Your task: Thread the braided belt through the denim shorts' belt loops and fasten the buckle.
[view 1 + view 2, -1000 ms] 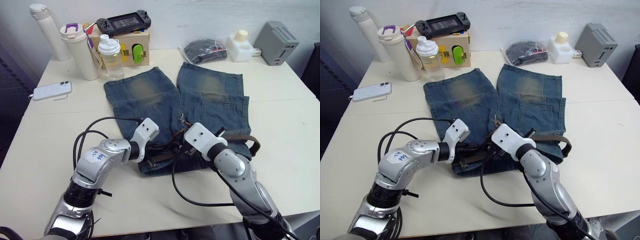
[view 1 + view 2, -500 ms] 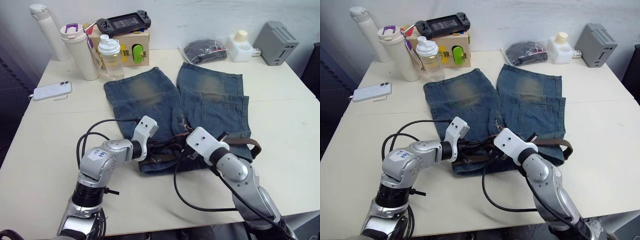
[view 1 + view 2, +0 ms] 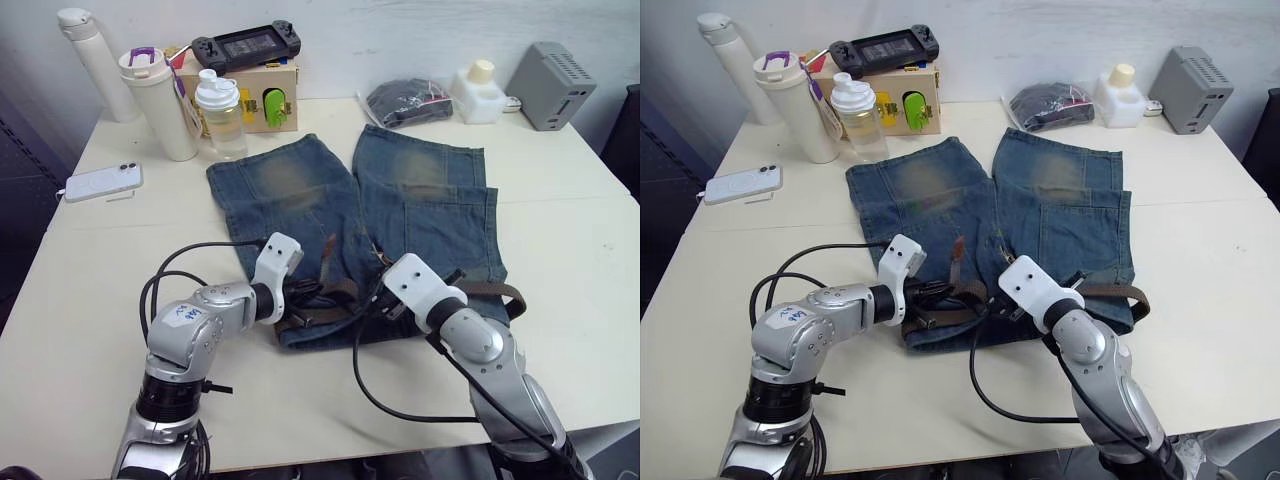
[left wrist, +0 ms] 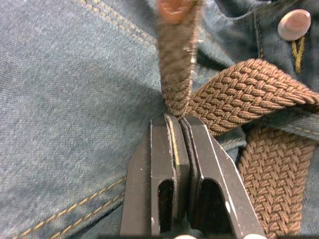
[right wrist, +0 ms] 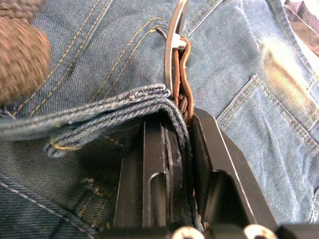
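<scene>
We saw the faded blue denim shorts (image 3: 352, 236) lying flat at the centre of the frame on the pale table (image 3: 120, 250), waistband toward the lower edge, with yellowish worn patches on both legs. The braided belt (image 3: 330, 300) ran along that waistband as a dark brown woven strap, curving into a loop at the right edge of the shorts, while its tan leather tip (image 3: 328, 246) stood up from the denim just right of the left arm. The left gripper (image 4: 175, 119) had its flat black fingers pressed together on the coarse braid just below that tip. The right gripper (image 5: 179, 117) was clamped on a folded lip of denim together with the belt's leather end, where the thin silver buckle (image 5: 172, 55) curved upward. A round metal button (image 4: 295, 24) sat on the denim near the braid.
</scene>
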Controlling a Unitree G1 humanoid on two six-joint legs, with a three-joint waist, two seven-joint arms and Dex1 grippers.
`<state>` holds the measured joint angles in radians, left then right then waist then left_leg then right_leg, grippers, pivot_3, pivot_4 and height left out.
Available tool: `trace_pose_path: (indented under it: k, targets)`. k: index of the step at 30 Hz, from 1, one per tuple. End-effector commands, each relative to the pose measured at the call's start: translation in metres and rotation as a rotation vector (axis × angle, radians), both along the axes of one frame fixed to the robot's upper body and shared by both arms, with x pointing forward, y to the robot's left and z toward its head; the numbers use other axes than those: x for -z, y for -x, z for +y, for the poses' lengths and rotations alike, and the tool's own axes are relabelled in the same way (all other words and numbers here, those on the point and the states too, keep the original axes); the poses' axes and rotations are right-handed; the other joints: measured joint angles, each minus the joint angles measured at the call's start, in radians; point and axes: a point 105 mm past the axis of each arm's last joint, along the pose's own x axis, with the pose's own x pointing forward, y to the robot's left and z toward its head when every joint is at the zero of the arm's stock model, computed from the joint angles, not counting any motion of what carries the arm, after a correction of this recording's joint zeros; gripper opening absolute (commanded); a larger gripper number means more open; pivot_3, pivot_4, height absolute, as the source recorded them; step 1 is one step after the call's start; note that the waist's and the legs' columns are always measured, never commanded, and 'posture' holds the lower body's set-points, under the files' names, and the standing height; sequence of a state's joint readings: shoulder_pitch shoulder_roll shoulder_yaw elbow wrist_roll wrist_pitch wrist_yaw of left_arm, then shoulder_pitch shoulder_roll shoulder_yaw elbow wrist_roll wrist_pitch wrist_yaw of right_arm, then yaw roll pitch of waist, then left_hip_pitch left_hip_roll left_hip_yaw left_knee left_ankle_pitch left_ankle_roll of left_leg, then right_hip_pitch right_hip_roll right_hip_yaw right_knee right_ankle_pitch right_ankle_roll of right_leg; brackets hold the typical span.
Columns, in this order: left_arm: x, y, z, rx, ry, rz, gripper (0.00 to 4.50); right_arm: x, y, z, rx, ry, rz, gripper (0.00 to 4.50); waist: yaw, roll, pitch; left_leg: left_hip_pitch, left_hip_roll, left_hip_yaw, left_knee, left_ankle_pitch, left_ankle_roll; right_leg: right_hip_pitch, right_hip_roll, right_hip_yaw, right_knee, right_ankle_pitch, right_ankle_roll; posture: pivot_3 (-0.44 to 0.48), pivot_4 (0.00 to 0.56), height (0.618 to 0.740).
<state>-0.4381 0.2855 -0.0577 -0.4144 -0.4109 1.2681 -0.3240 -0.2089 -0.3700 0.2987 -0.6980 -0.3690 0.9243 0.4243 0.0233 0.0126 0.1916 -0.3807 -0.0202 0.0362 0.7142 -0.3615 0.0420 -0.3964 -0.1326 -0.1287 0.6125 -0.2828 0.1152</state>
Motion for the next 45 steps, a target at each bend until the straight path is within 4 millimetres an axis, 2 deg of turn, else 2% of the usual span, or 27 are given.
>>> trace_pose_path:
  k: [1, 4, 9, 14, 22, 25, 28, 31, 39, 45]
  targets:
    - [0.002, 0.004, -0.002, 0.013, -0.018, 0.000, 0.00, -0.018, 0.001, 0.012, -0.068, -0.100, -0.033, 0.01, 0.000, 0.000, 0.000, 0.000, 0.000, 0.000, 0.000, 0.000, 0.000, 0.000, 0.000, 0.000, 0.000, 0.000, 0.000, 0.000, 0.150, 0.690]
    - [0.000, 0.003, -0.004, 0.026, -0.022, -0.012, 0.00, -0.014, 0.006, 0.013, -0.145, 0.030, -0.049, 0.01, 0.001, 0.000, 0.000, 0.000, 0.000, 0.000, 0.000, 0.000, 0.000, 0.000, 0.000, 0.000, 0.000, 0.000, 0.000, 0.000, 0.150, 0.690]
    - [-0.003, 0.000, -0.009, 0.053, -0.030, -0.032, 0.00, -0.008, 0.012, 0.018, -0.221, 0.040, -0.014, 0.01, 0.000, 0.000, 0.000, 0.000, 0.000, 0.000, -0.001, 0.000, 0.000, 0.000, 0.000, 0.000, 0.000, 0.000, 0.000, 0.000, 0.150, 0.690]
    - [-0.005, -0.002, -0.018, 0.101, -0.046, -0.054, 0.00, -0.003, 0.015, 0.034, -0.303, 0.065, -0.001, 0.01, 0.001, 0.000, 0.000, 0.001, 0.000, 0.000, -0.001, 0.000, 0.000, 0.000, 0.000, 0.000, 0.000, 0.000, 0.000, 0.000, 0.150, 0.690]
    - [-0.004, 0.002, -0.033, 0.251, -0.109, -0.096, 0.00, -0.002, 0.008, 0.050, -0.376, 0.091, -0.025, 0.01, 0.000, 0.000, 0.000, 0.001, 0.000, 0.000, -0.001, 0.000, 0.000, 0.000, 0.000, -0.001, 0.000, 0.000, -0.001, 0.000, 0.150, 0.690]
    - [-0.004, 0.001, -0.033, 0.284, -0.133, -0.110, 0.00, 0.002, 0.015, 0.058, -0.501, 0.169, -0.051, 0.01, 0.000, 0.000, 0.000, 0.001, 0.000, 0.001, -0.001, 0.000, 0.000, 0.000, 0.000, -0.001, 0.000, 0.000, -0.001, 0.000, 0.150, 0.690]
    - [-0.004, 0.000, -0.033, 0.307, -0.143, -0.114, 0.00, 0.012, 0.016, 0.050, -0.568, 0.285, -0.059, 0.01, 0.000, 0.000, 0.000, 0.001, 0.000, 0.001, -0.001, 0.000, 0.000, 0.000, 0.000, -0.001, -0.001, 0.000, 0.000, 0.000, 0.150, 0.690]
    - [-0.004, 0.000, -0.034, 0.322, -0.145, -0.115, 0.00, 0.017, 0.013, 0.043, -0.574, 0.324, -0.059, 0.01, 0.001, 0.000, 0.000, 0.003, 0.000, 0.001, -0.002, 0.000, 0.000, 0.002, 0.000, -0.001, -0.001, 0.000, 0.000, 0.000, 0.150, 0.690]
    - [-0.004, 0.001, -0.027, 0.296, -0.133, -0.100, 0.00, 0.017, 0.004, 0.023, -0.463, 0.250, -0.016, 0.01, 0.003, 0.000, 0.000, 0.004, 0.000, 0.000, -0.001, 0.000, 0.000, 0.004, -0.001, 0.001, -0.002, 0.000, 0.000, 0.000, 0.150, 0.690]
    - [-0.007, 0.001, -0.017, 0.232, -0.100, -0.073, 0.00, 0.014, -0.002, 0.008, -0.379, 0.095, 0.047, 0.01, 0.003, 0.000, 0.000, 0.004, 0.000, 0.000, -0.001, 0.000, 0.000, 0.004, 0.000, 0.001, -0.001, 0.000, 0.000, 0.000, 0.150, 0.690]
